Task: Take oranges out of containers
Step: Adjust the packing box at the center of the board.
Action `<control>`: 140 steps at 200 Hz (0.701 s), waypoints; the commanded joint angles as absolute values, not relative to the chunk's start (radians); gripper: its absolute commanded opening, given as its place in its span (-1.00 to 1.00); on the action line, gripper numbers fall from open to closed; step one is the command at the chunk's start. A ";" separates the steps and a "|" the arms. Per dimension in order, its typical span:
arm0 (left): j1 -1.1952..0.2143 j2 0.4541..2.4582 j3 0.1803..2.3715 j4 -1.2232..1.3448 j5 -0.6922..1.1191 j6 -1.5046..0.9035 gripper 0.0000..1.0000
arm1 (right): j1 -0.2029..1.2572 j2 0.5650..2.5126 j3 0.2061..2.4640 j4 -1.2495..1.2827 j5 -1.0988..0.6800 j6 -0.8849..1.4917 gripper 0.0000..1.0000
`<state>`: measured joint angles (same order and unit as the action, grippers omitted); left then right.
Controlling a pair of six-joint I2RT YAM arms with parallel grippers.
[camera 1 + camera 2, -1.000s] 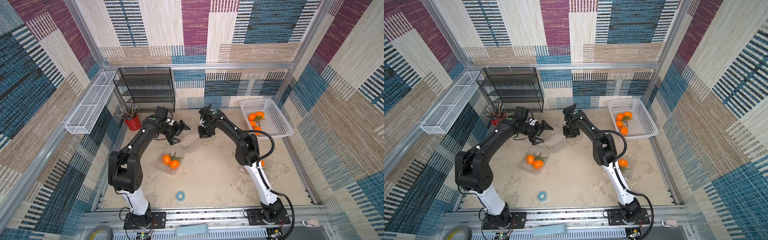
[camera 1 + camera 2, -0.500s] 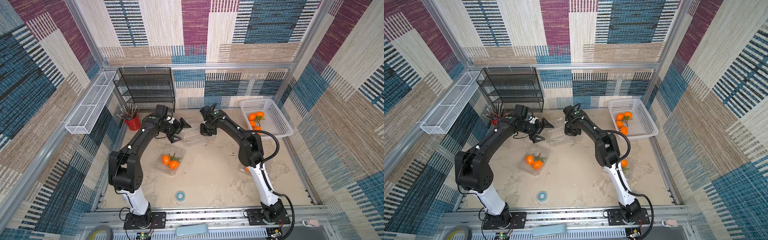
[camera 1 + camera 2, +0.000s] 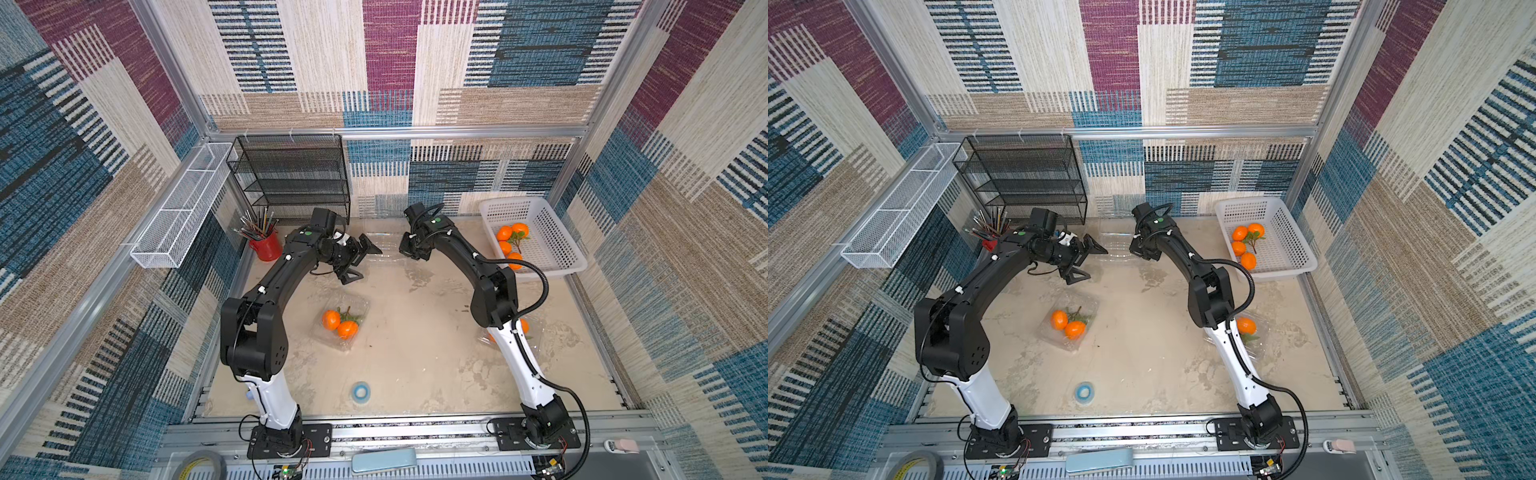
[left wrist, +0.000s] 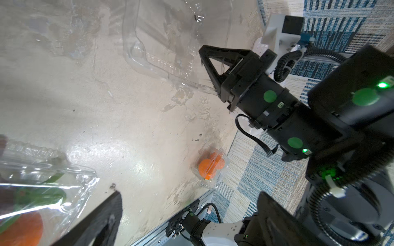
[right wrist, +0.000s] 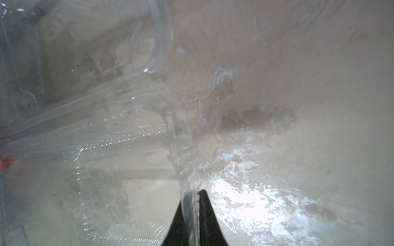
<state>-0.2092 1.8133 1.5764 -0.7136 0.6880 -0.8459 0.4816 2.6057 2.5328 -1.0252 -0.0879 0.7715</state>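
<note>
oranges (image 3: 338, 325): pair in clear box (image 3: 358, 304), middle of table (image 3: 415, 357), toward base from left claw (image 3: 371, 264) | left claw: spread wide, empty, nearer arm | right claw (image 5: 191, 197): pinched tight on empty box (image 4: 170, 36) rim, at rear | judged next: left reach for pair

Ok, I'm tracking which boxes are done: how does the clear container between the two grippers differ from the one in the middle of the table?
The back container is empty; the middle container holds two oranges. The right gripper is shut on the back container's edge; no gripper touches the middle container. Both are clear thin plastic.
</note>
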 commanded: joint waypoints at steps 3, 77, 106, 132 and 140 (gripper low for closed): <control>-0.200 1.821 1.586 -0.704 0.707 -0.835 0.99 | 0.490 2.615 2.517 -0.945 -0.143 0.866 -0.75; -0.158 1.847 1.581 -0.704 0.736 -0.834 1.00 | 0.516 2.684 2.539 -0.868 -0.180 0.987 -0.64; -0.151 1.835 1.569 -0.704 0.737 -0.825 1.00 | 0.517 2.710 2.576 -0.855 -0.185 0.989 -0.52; -0.147 1.825 1.559 -0.704 0.738 -0.823 1.00 | 0.519 2.706 2.588 -0.841 -0.175 0.983 -0.46; -0.147 1.824 1.557 -0.704 0.737 -0.823 1.00 | 0.520 2.702 2.588 -0.835 -0.174 0.979 -0.42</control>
